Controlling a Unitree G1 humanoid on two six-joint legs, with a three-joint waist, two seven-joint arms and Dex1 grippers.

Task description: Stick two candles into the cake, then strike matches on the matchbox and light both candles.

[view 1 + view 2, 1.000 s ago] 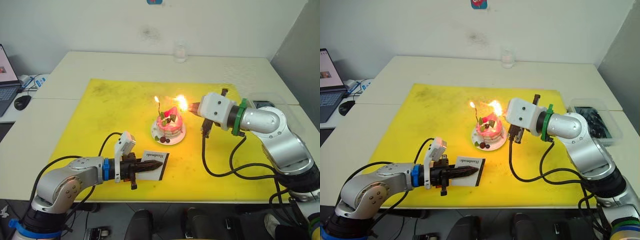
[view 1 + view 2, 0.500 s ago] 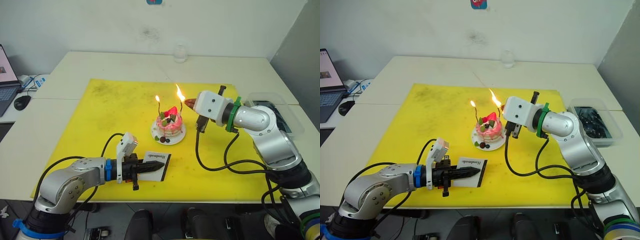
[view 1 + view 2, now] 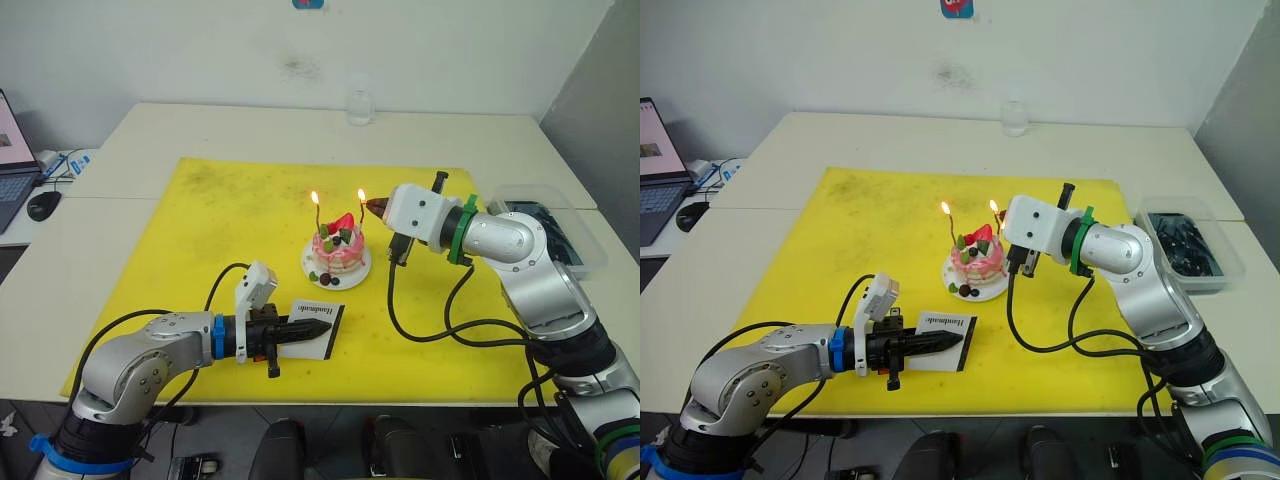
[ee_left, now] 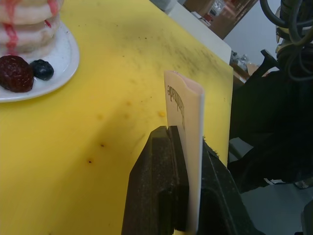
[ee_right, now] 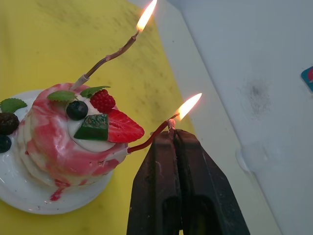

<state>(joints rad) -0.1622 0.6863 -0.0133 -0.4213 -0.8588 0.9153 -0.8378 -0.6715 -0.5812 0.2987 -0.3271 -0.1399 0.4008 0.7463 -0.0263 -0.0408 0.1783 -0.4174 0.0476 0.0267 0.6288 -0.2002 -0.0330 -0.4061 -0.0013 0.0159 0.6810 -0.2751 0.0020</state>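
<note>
The pink cake (image 3: 337,249) sits on its white plate (image 3: 312,269) in the middle of the yellow mat. Both candles stand in it and both burn: one (image 5: 112,55) on the cake's left side, the other (image 5: 146,139) leaning right. My right gripper (image 3: 372,207) is shut just right of the cake, its tips (image 5: 172,133) at the right candle's flame; a short match stub (image 5: 171,124) pokes out between them. Near the mat's front edge, my left gripper (image 3: 300,332) is shut on the white matchbox (image 4: 188,103), which stands on edge.
A yellow mat (image 3: 200,220) covers the table's middle. A clear glass (image 3: 359,105) stands at the back. A clear bin (image 3: 545,225) of dark items lies at the right edge. A laptop (image 3: 10,180) and mouse (image 3: 45,203) are at the far left.
The big flame at my right gripper's tip has shrunk to a small one on the right candle. The gripper has shifted a little left. The left gripper still holds the matchbox.
</note>
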